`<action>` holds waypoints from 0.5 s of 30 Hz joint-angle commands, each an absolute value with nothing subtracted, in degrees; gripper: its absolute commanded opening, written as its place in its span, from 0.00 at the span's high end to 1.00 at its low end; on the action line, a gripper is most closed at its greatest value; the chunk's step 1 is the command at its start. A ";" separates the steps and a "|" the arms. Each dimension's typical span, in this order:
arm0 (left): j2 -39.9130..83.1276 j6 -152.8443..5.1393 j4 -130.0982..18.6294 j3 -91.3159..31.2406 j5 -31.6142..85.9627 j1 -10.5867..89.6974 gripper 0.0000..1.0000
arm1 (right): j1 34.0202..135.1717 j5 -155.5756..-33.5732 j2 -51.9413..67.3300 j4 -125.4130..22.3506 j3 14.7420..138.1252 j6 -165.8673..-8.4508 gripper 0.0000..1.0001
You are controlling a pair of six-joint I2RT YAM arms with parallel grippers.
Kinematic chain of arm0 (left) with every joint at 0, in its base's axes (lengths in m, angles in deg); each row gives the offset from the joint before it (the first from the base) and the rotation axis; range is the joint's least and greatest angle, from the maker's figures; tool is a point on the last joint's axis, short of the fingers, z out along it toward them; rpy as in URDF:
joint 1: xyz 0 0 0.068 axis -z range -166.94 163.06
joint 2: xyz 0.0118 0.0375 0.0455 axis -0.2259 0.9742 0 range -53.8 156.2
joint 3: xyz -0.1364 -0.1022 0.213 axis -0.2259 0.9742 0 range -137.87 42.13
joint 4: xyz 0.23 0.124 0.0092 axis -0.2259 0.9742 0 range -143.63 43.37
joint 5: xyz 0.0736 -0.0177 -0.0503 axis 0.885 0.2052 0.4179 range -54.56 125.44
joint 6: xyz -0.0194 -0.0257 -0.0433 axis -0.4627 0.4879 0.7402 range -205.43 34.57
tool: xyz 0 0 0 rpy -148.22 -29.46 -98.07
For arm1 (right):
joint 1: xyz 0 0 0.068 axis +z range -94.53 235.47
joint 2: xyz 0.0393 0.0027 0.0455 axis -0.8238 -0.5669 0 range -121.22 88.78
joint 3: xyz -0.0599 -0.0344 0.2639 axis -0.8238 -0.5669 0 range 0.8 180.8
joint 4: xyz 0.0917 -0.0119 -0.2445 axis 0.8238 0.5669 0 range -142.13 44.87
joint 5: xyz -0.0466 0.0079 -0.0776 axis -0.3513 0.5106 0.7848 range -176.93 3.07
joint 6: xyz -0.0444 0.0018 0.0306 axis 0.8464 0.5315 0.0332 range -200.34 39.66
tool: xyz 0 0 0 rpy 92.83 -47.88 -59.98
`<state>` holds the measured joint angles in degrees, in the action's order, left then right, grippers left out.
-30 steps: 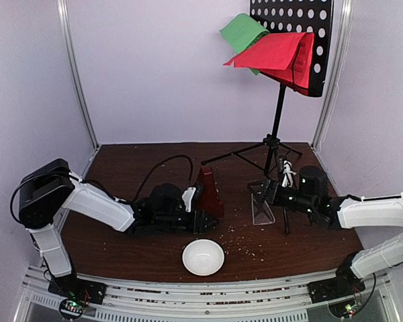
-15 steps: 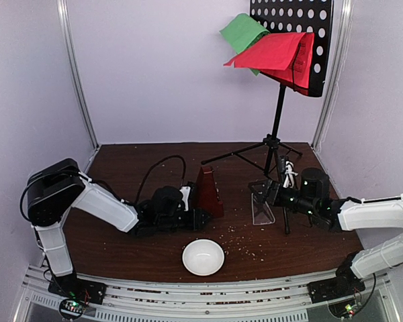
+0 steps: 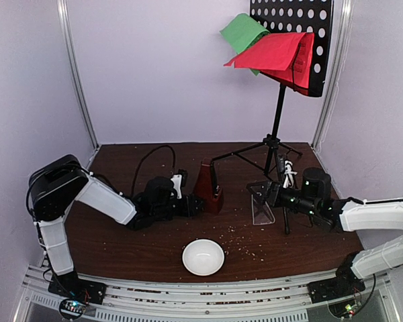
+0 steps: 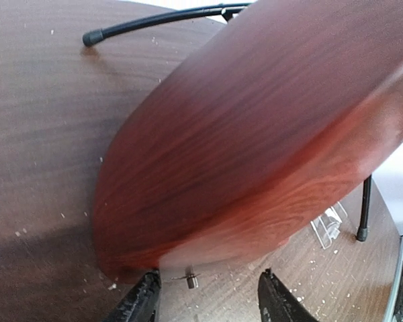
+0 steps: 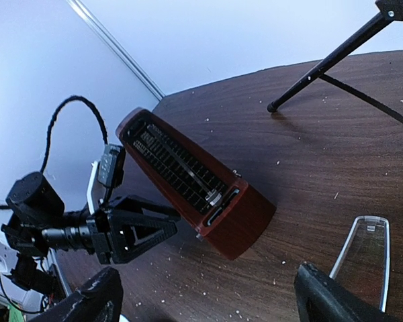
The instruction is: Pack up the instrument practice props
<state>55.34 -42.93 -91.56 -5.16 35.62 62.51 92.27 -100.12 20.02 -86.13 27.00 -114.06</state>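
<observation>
Dk brown wood-grain surface [image 3: 121, 241], pale crumbs/specks scattered on it. Lilac walls, metal corner posts [image 3: 77, 74] L and R. Small white round bowl [image 3: 203, 257] near front edge, centre.

Tall black perforated tripod music stand [image 3: 277, 114] at back R, legs on surface. Green paper sheet [image 3: 240, 30] and red paper sheet [image 3: 275, 52] sit on its desk up top, sticking out to the L, red in front of green.

Dk red-brown pyramid metronome [image 3: 208, 189] stands mid-surface, open face w/ pendulum toward R arm. Clear plastic wedge cover [image 3: 262, 209] sits on surface to its R, apart from it, near a stand leg.

L claw [image 4: 207, 278]: low, at metronome's side by the base, fingers about half spread. Small metal stub [image 4: 189, 278] on metronome sits between them, untouched. Tips right at base edge; contact w/ body can't tell. Nothing pinched.

R claw [image 5: 207, 272]: low over surface, fingers spread wide, nothing between. Cover just beside one finger, not gripped.
</observation>
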 commanded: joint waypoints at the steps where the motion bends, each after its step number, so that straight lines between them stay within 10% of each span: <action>1: 48.03 -49.60 -90.74 -8.48 37.52 61.84 0.47 | 93.25 -102.40 20.86 -79.52 32.23 -107.74 0.08; 11: 28.66 -65.32 -52.91 -23.16 35.21 57.65 0.02 | 93.26 -106.85 10.71 -64.71 48.94 -96.84 0.05; 15: 26.68 -67.83 -38.66 -30.22 26.55 50.13 0.02 | 93.27 -111.03 4.01 -62.10 56.22 -93.66 0.04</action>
